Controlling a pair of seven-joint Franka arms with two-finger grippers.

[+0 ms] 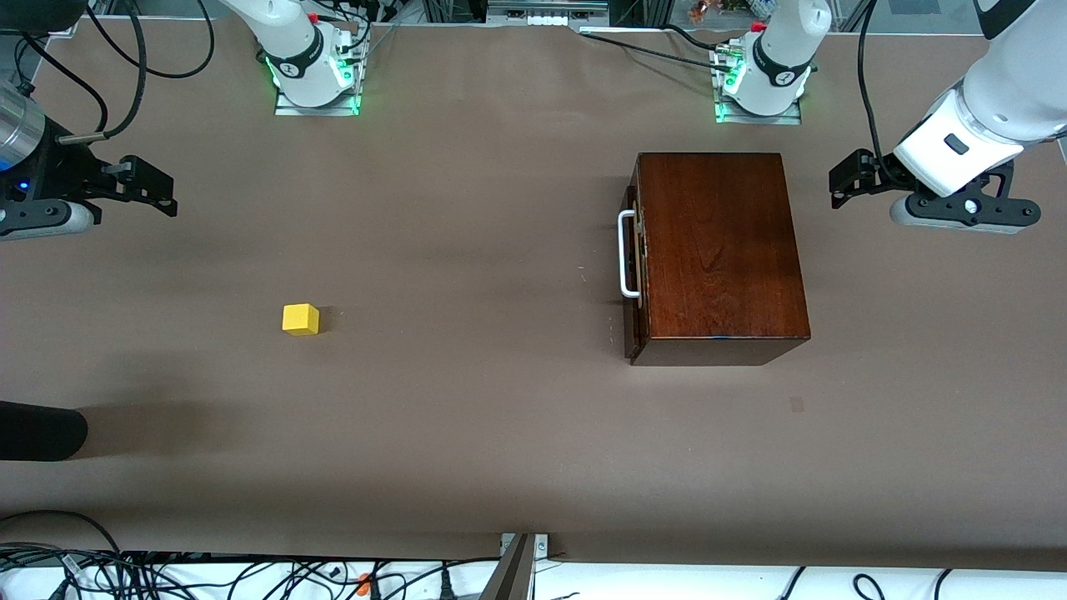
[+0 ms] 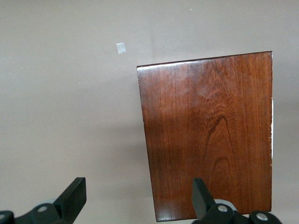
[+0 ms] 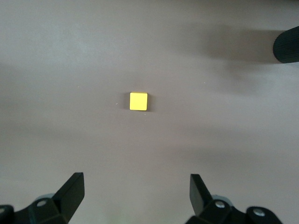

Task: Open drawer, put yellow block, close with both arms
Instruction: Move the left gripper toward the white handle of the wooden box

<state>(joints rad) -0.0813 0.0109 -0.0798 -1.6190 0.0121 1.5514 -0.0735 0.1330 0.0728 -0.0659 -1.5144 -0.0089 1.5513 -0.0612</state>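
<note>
Nothing of the task is done yet, judging by how things lie. The drawer (image 1: 635, 267) is shut flush in the dark reddish-brown wooden box (image 1: 717, 246), its white bar handle (image 1: 625, 254) facing the right arm's end of the desk (image 1: 500, 417). The box stands toward the left arm's end, and the yellow block (image 1: 301, 319) sits alone on the brown desk toward the right arm's end, well apart from the box and a little nearer the front camera than the handle.

The left pincer (image 1: 842, 182) hangs in the air at the box's outer edge, on the side away from the handle; its wrist view shows the fingers (image 2: 74, 198) spread, one over bare desk and one over the wooden top, holding nothing. Placed there it looks ready to steady the box or push on it — but it would have to travel round to the handle side to pull the drawer.

The right pincer (image 1: 150, 185) hovers over the desk's edge at the right arm's end, its fingers (image 3: 72, 191) spread wide and empty, with the block framed squarely between them farther out in its wrist view — a likely line-up for a later pick.

A dark rounded object (image 1: 37, 432) pokes in at the desk's edge nearer the front camera; what it is I cannot tell.
</note>
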